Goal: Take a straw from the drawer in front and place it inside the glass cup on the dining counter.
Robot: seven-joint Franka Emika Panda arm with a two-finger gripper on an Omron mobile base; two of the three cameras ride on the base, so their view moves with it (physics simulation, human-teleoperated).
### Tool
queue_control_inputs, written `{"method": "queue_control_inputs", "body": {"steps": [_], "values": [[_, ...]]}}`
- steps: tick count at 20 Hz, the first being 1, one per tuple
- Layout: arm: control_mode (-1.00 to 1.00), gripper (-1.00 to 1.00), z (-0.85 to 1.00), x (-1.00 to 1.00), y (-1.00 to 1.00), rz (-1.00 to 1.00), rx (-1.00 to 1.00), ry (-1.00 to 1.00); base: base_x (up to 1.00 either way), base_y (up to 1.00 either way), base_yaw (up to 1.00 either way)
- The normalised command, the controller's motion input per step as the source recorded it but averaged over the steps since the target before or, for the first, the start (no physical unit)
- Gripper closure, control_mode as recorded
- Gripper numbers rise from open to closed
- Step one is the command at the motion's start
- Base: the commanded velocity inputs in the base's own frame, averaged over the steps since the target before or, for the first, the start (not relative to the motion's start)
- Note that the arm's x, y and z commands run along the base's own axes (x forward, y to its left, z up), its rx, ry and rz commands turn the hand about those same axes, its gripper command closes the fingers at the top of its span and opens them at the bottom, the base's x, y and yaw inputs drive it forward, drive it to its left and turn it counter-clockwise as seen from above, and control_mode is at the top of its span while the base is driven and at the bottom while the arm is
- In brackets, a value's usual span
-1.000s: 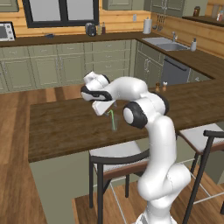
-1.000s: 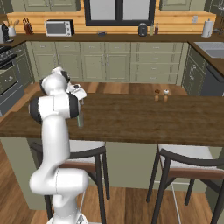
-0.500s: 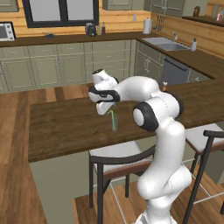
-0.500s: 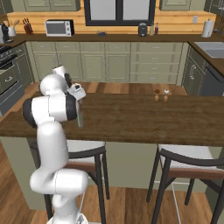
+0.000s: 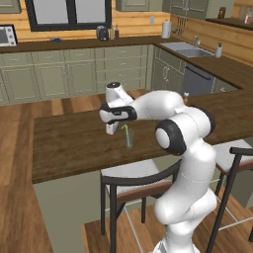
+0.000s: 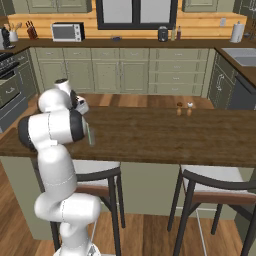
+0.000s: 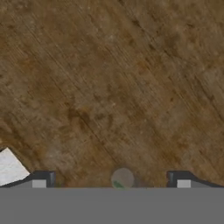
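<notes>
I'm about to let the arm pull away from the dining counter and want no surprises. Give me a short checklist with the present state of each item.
1. Straw in the glass cup: ok. In the left base view it leans inside with its top above the rim.
2. Cup upright on the dining counter: ok. It stands well in from the near edge.
3. Gripper let go of the straw: ok. In the hand view the fingertips stand wide apart with the cup's rim between them, touching neither.
4. Gripper high enough to clear the straw's top: cannot tell. The hand sits close beside it.
5. Salt and pepper shakers out of the way: ok. They stand far along the counter.
</notes>
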Motion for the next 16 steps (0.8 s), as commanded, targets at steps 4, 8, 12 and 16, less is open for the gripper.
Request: {"method": "queue_control_inputs", "body": {"steps": [4, 8, 12, 16], "values": [[-1.00, -1.00, 0.13, -0.04, 0.72, 0.22, 0.10, 0.00, 0.00, 0.00, 0.00], [-1.00, -1.00, 0.19, -0.51, 0.54, 0.19, 0.04, 0.00, 0.00, 0.00, 0.00], [-1.00, -1.00, 0.22, -0.97, 0.06, 0.10, 0.00, 0.00, 0.00, 0.00, 0.00], [-1.00, -1.00, 0.26, -1.00, 0.00, 0.02, 0.00, 0.01, 0.00, 0.00, 0.00]]}}
